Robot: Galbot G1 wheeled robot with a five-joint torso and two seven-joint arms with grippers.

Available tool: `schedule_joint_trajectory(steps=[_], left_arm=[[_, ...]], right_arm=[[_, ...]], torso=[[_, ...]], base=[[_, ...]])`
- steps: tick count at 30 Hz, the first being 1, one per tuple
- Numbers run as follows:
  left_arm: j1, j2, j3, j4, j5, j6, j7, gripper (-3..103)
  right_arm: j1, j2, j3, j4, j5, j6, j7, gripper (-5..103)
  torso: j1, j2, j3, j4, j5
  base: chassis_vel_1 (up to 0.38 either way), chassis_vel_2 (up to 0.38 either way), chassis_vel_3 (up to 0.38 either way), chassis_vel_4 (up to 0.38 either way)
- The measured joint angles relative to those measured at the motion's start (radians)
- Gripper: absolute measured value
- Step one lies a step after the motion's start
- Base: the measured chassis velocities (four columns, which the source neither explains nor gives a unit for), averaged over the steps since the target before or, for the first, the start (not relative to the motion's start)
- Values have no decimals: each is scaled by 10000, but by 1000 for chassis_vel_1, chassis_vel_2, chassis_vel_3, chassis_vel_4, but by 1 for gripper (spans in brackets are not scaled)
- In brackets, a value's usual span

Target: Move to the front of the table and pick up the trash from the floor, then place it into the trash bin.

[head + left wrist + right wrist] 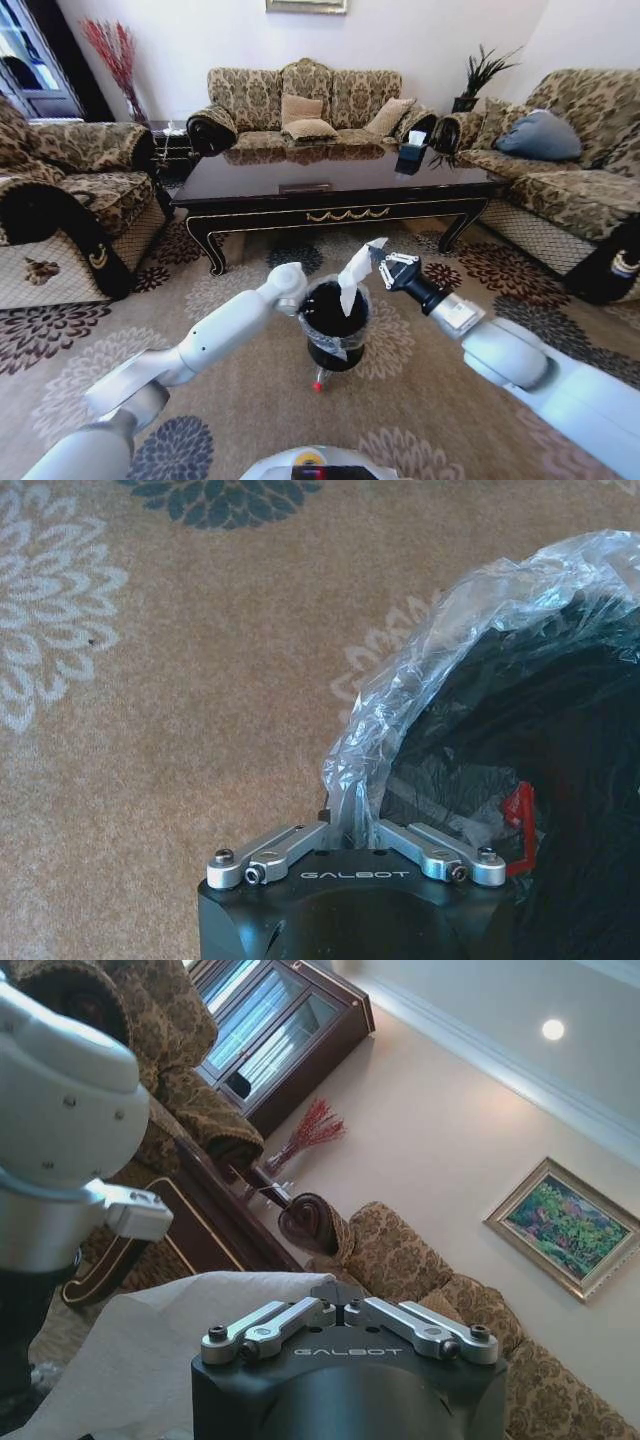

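Note:
The black trash bin [335, 335] with its clear liner [420, 670] stands on the carpet in front of the dark table [300, 178]. My left gripper [306, 297] is at the bin's near-left rim, shut on the liner edge [348, 825]. Over the bin's mouth my right gripper [379, 256] is shut on a sheet of white paper trash [353, 277], which hangs down toward the opening. That paper [140, 1350] spreads out from the shut fingers. A small red piece [318, 385] lies on the floor just in front of the bin.
Patterned sofas stand to the left [70, 190], behind the table [300, 100] and to the right [570, 160]. A tissue box [413, 148] rests on the table's right part. Flowered carpet [200, 290] surrounds the bin.

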Motion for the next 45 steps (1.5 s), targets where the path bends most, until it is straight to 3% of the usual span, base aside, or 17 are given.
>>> schedule_joint_trajectory(steps=[14,16,18,26,28,32,34,38,40,42,45], left_arm=[[83,116,-26,-211,-30,1,-1,0],[86,142,-46,-212,-29,5,6,0],[86,147,-54,-211,-26,6,7,0],[189,49,-169,4,80,15,29,0],[209,52,-192,14,96,17,29,0],[274,136,-270,-150,105,12,31,0],[287,157,-284,-184,104,9,34,0],[471,409,-534,-220,113,14,41,0],[527,490,-609,-237,114,20,41,0],[728,761,-875,-317,116,62,47,0],[907,969,-1164,-328,113,127,68,0]], right_arm=[[-1157,956,-417,-1268,-1710,793,-393,-3],[-1396,979,-372,-1352,-2085,1034,-484,7],[-1473,989,-326,-1393,-2241,1165,-521,7],[-2057,870,56,-726,-2704,1410,-772,44],[-2120,854,106,-703,-2867,1486,-830,44],[-2166,841,160,-985,-3487,1798,-914,66],[-2128,846,158,-1061,-3541,1817,-914,66],[-1930,947,137,-1204,-3304,1772,-840,88],[-1934,970,142,-1204,-3219,1738,-802,88],[-2027,1093,173,-1238,-2860,1616,-620,97],[-2067,1266,169,-1349,-2556,1552,-438,100]], torso=[[0,0,0,-1,-1],[0,0,0,-1,-1],[0,0,0,0,-1],[0,0,0,-1,-3],[0,0,0,0,-3],[0,0,0,0,-2],[0,0,-1,0,-2],[0,0,0,0,-3],[0,0,0,2,-3],[0,0,-1,1,-4],[0,0,-1,-2,-4]], base=[[0,0,0,0],[0,0,0,0],[0,0,0,0],[0,0,0,0],[0,0,0,0],[0,0,0,0],[0,0,0,0],[0,0,0,0],[0,0,0,0],[0,0,0,0],[0,0,0,0]])
